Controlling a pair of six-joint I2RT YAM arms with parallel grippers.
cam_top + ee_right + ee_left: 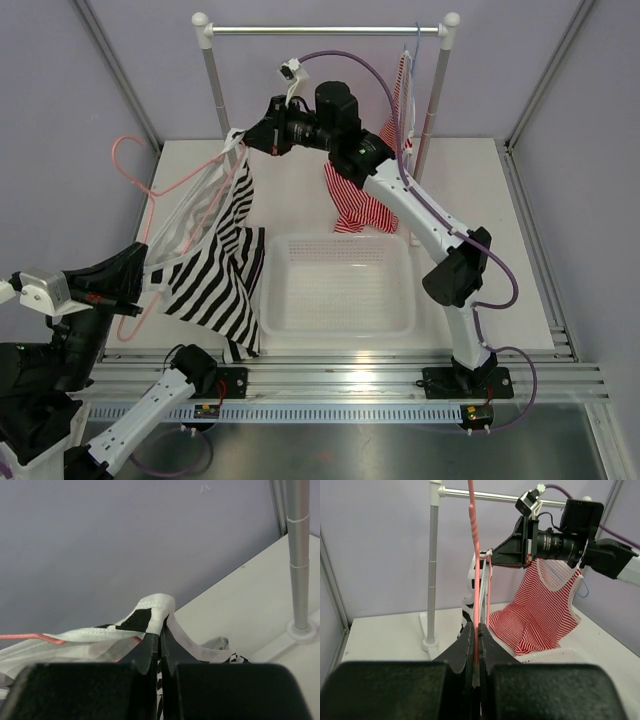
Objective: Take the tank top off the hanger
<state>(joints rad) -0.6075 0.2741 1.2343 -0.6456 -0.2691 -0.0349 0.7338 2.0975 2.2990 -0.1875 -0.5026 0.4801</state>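
The black-and-white striped tank top (215,270) hangs in the air left of the basket, stretched between my two grippers. The pink wire hanger (150,190) runs through it, its hook (125,150) at the upper left. My left gripper (140,275) is shut on the hanger's wire (477,580) at the lower left. My right gripper (243,140) is shut on the tank top's white-edged shoulder strap (152,611) at the top. A bit of pink wire (30,637) shows under the strap.
A white basket (340,320) sits mid-table. A red-and-white striped top (362,205) hangs on a pale blue hanger (415,50) from the rail (325,30), whose posts (212,90) stand behind. The right arm (420,215) reaches over the basket.
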